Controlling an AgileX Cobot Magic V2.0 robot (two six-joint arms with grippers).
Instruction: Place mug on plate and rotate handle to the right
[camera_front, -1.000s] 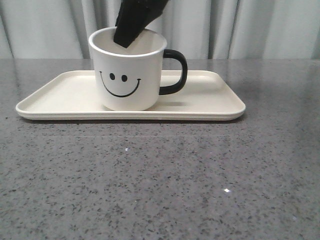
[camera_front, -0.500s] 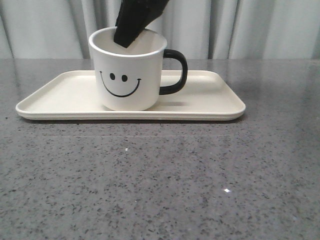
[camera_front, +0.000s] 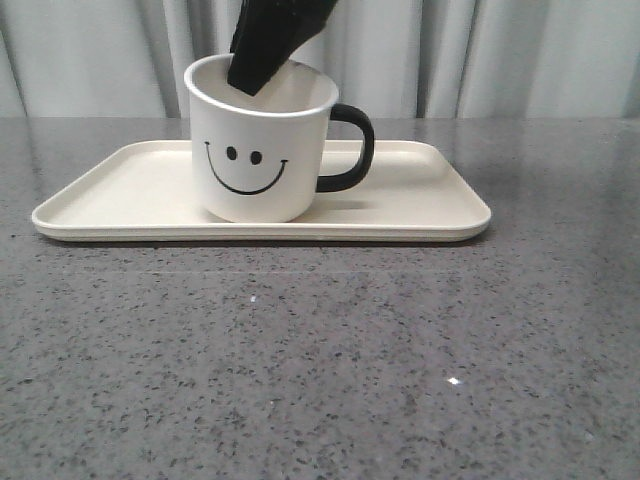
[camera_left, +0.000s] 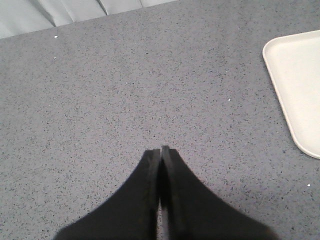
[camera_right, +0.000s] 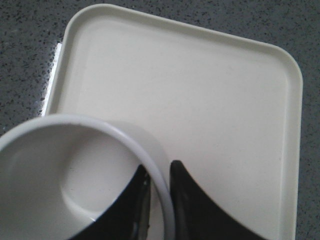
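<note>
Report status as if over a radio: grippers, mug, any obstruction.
Right gripper jaws clamped over mug rim. Left gripper shut, empty, off to the side. Mug on plate, handle pointing right. Nothing in the way.

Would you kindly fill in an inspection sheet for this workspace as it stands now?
Surface: grey speckled table, bare around the plate.
Job's things: mug upright on the plate, smiley face toward the front camera; handle points to the robot's right.
Clutter: nothing seen.
Grippers: right pincer clamps the mug's rim, one finger inside, one outside; left pincer shut, empty, above bare table beside the plate.
Cables: nothing seen.
Surroundings: pale curtain behind the table.
</note>
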